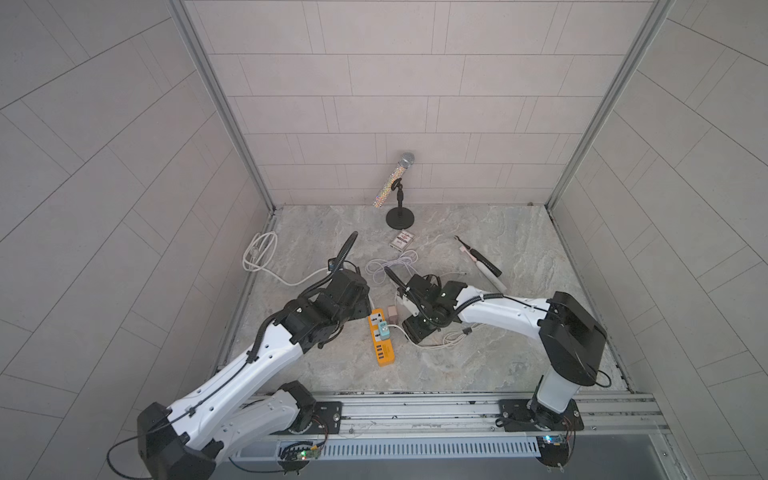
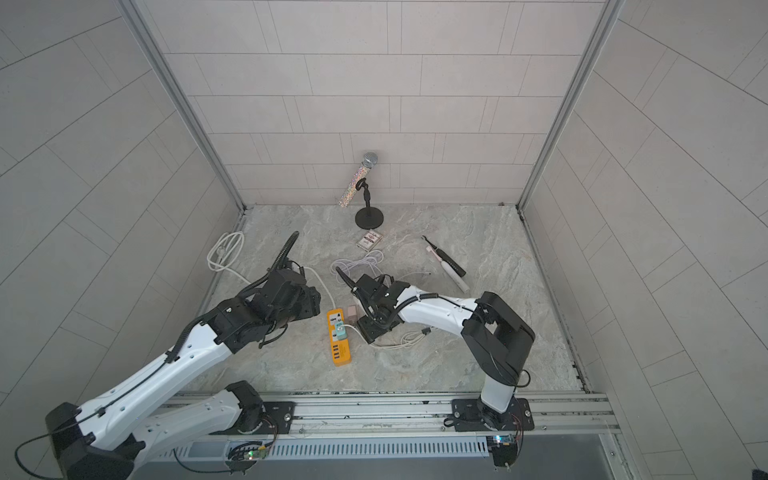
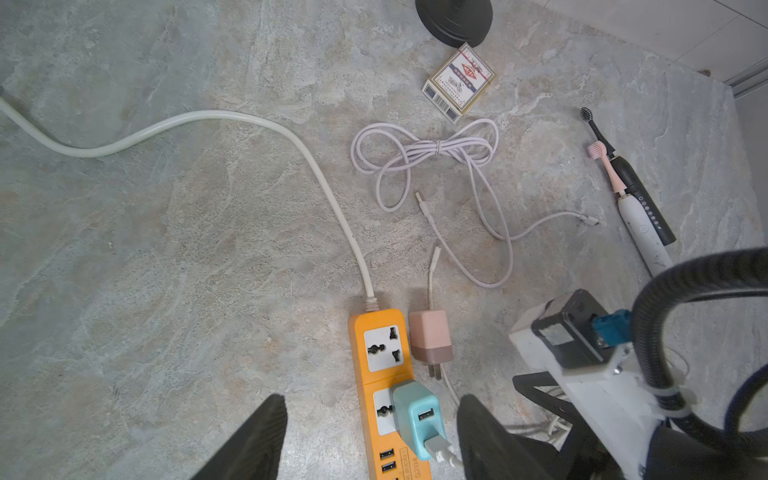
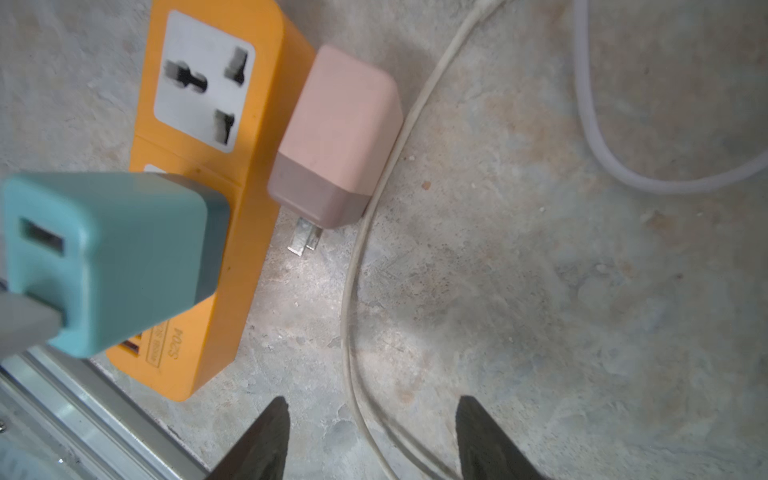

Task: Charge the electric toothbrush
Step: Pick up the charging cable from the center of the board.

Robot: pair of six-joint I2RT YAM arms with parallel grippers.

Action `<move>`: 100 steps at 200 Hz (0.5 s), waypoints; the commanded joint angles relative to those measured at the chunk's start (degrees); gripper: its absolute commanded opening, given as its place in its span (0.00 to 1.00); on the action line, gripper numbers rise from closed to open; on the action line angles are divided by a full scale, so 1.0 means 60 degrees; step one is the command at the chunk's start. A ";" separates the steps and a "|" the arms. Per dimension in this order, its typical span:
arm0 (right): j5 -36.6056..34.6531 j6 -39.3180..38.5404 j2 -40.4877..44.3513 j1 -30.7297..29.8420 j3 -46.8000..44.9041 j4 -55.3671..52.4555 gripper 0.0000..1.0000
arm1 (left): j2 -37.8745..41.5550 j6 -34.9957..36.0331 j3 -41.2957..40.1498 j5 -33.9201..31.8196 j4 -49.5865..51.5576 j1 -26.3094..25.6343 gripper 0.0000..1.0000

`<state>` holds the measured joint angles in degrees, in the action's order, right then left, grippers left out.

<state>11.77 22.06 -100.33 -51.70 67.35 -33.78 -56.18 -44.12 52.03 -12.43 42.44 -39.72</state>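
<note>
Two electric toothbrushes lie side by side at the back right: a black one (image 1: 484, 259) (image 3: 640, 195) and a white one with a pink head (image 1: 494, 279) (image 3: 642, 232). The orange power strip (image 1: 381, 345) (image 3: 376, 374) (image 4: 208, 166) lies between my arms. A teal adapter (image 3: 417, 417) (image 4: 112, 257) is plugged into it, with a white cable (image 4: 353, 332) leading off. A pink adapter (image 3: 430, 336) (image 4: 338, 137) lies loose beside the strip. My left gripper (image 3: 370, 436) is open above the strip and teal adapter. My right gripper (image 4: 370, 436) is open, low over the floor, with the white cable running between its fingers.
A tied lavender cable bundle (image 3: 432, 153) lies behind the strip. A card box (image 1: 402, 241) and a microphone on a round black stand (image 1: 400, 183) are at the back. The strip's thick white cord (image 1: 259, 251) coils at the left wall. A metal rail (image 1: 415, 409) runs along the front.
</note>
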 commanded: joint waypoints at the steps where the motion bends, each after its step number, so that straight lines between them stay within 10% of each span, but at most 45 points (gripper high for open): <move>1: -0.0607 0.0252 -0.0486 -0.0337 0.0343 -0.0105 0.63 | 0.0099 -0.0118 -0.0123 -0.0357 0.0153 0.0068 0.70; 100: -0.1211 0.1286 -0.1303 -0.0813 0.0381 0.0403 0.55 | 0.0377 -0.0137 -0.0320 -0.0234 0.0120 0.0251 0.70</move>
<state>6.59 27.40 -106.65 -56.03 69.54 -31.22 -54.76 -44.16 50.76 -12.71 42.30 -38.63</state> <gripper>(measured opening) 0.556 0.699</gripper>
